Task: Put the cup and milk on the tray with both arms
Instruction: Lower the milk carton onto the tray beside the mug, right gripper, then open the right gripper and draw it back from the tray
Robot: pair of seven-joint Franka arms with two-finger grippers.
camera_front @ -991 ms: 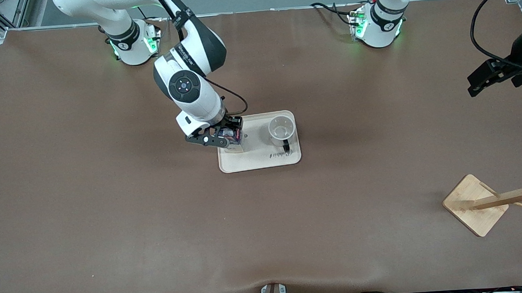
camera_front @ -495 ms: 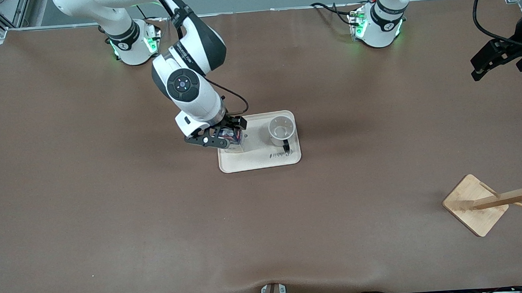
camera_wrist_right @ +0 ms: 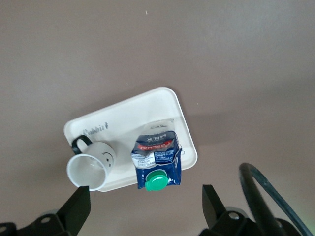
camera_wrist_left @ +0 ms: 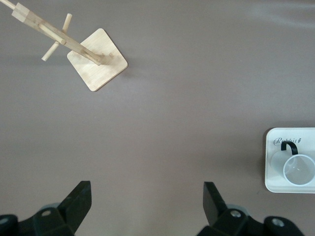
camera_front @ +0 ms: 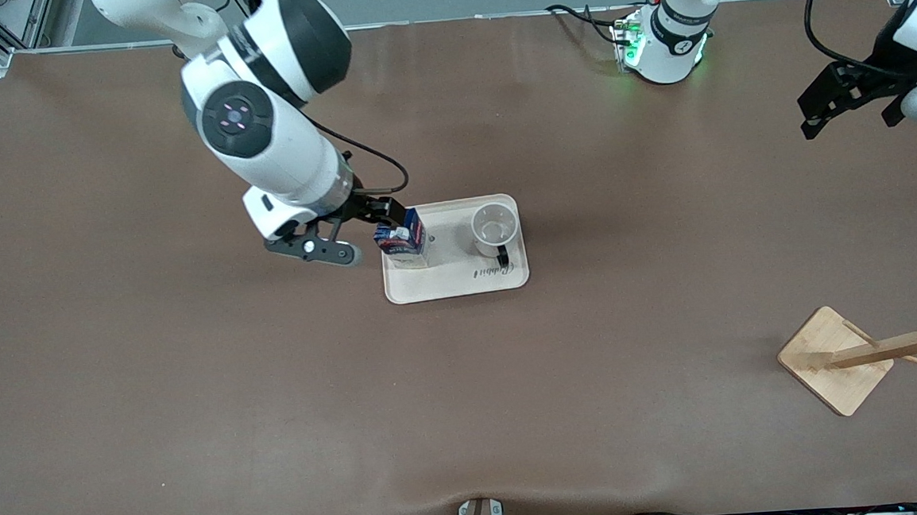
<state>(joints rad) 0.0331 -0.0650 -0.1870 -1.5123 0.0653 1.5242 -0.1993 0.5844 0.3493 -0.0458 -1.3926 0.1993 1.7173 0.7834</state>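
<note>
Now that the right gripper (camera_front: 346, 234) has let go and lifted clear, jaws wide and empty, the milk (camera_front: 403, 242) stands on the tray (camera_front: 460, 283) beside the cup (camera_front: 495, 228). Left gripper (camera_front: 847, 102) waits over the counter, jaws wide. Placement looks complete.

Tray (camera_front: 460, 283): flat cream-beige rectangle, rounded corners, script "Rabbit" near its camera-side edge, lying mid-table. Cup (camera_front: 495, 230): small white mug, upright and empty, black handle pointing toward the front camera, smiley face on its side, on the tray's end toward the left arm. Milk (camera_front: 405, 242): dark-blue carton, green cap, red label, upright on the tray's other end, beside the cup, not touching.
</note>
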